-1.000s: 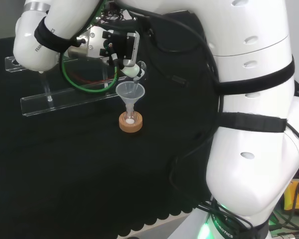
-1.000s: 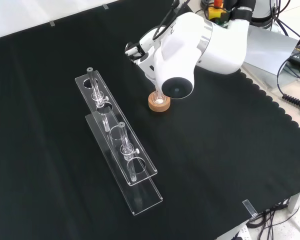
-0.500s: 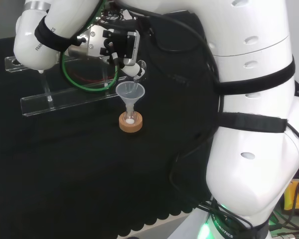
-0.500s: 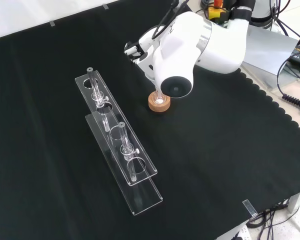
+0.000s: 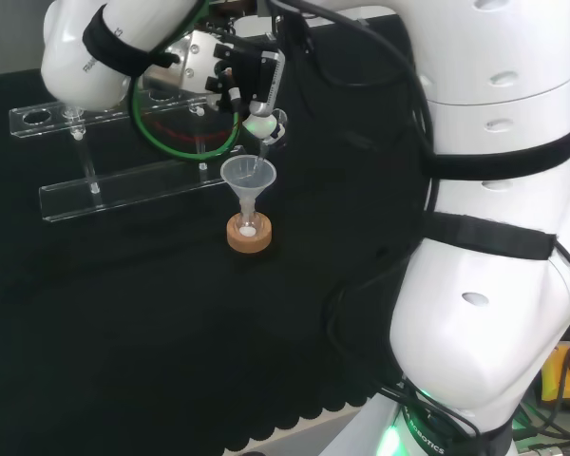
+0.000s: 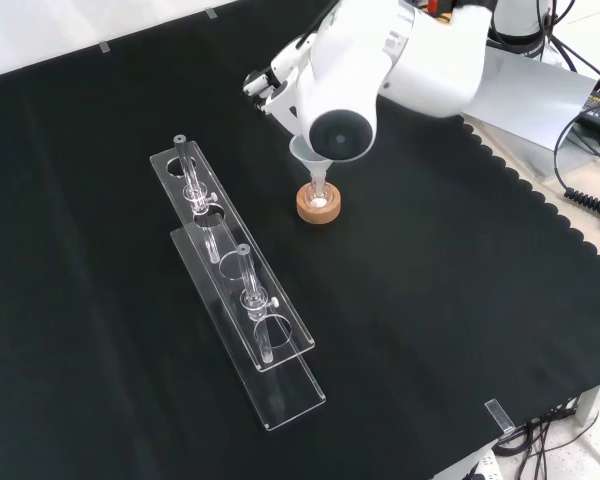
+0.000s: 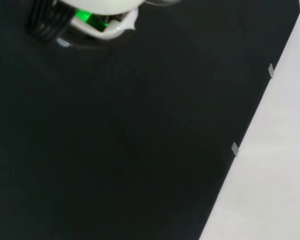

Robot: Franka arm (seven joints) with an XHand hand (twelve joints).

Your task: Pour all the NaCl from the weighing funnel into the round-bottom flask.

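Observation:
In the head view my hand is shut on the small clear weighing funnel, held tilted with its spout pointing down over a clear plastic funnel. That funnel stands in the neck of the small round-bottom flask, which rests on a cork ring. White powder lies in the flask's bottom. In the front view the arm's white link with a grey cap hides the weighing funnel; the hand shows at its left, and the plastic funnel and the cork ring show below it.
A clear acrylic rack with glass tubes stands left of the flask in the front view, behind it in the head view. The wrist view looks down at black cloth and its edge. The arm's white links stand at the head view's right.
The hand and forearm have risen and moved a little right in the head view, lifting the weighing funnel higher above the plastic funnel. The flask and ring have stayed put.

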